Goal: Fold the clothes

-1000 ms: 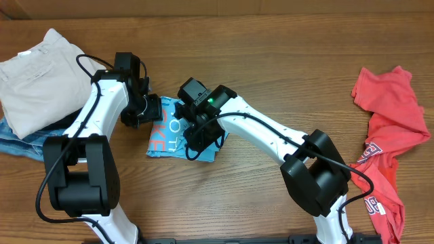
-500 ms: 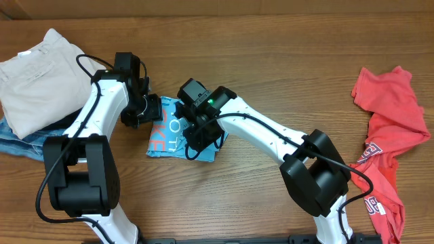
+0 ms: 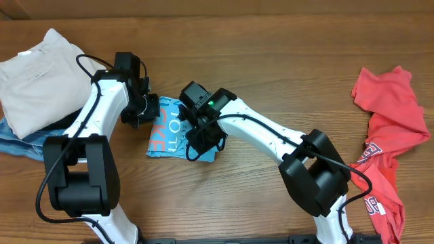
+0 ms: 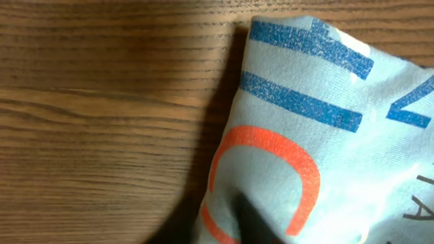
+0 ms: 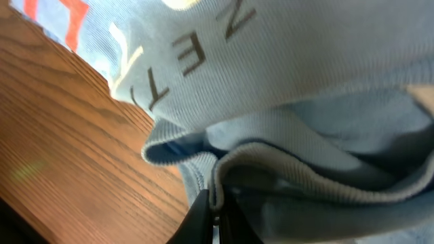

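Observation:
A folded light blue shirt (image 3: 167, 133) with orange and blue print lies at the table's middle. My left gripper (image 3: 156, 112) sits at its upper left edge, still closing on the cloth. In the left wrist view one dark finger (image 4: 252, 220) presses on the printed fabric (image 4: 319, 135), which puckers around the left gripper (image 4: 224, 229). My right gripper (image 3: 205, 144) is over the shirt's right side. In the right wrist view the right gripper (image 5: 215, 210) pinches a ribbed hem (image 5: 298, 166) of the shirt. A crumpled red shirt (image 3: 388, 129) lies at the far right.
Beige trousers (image 3: 37, 78) are stacked on a denim piece (image 3: 15, 144) at the far left. The red shirt reaches down to the front right edge. Bare wood (image 3: 285, 61) runs along the back.
The right gripper has closed on the blue shirt; the left is still closing. The right gripper has barely moved; the left arm has stayed in place.

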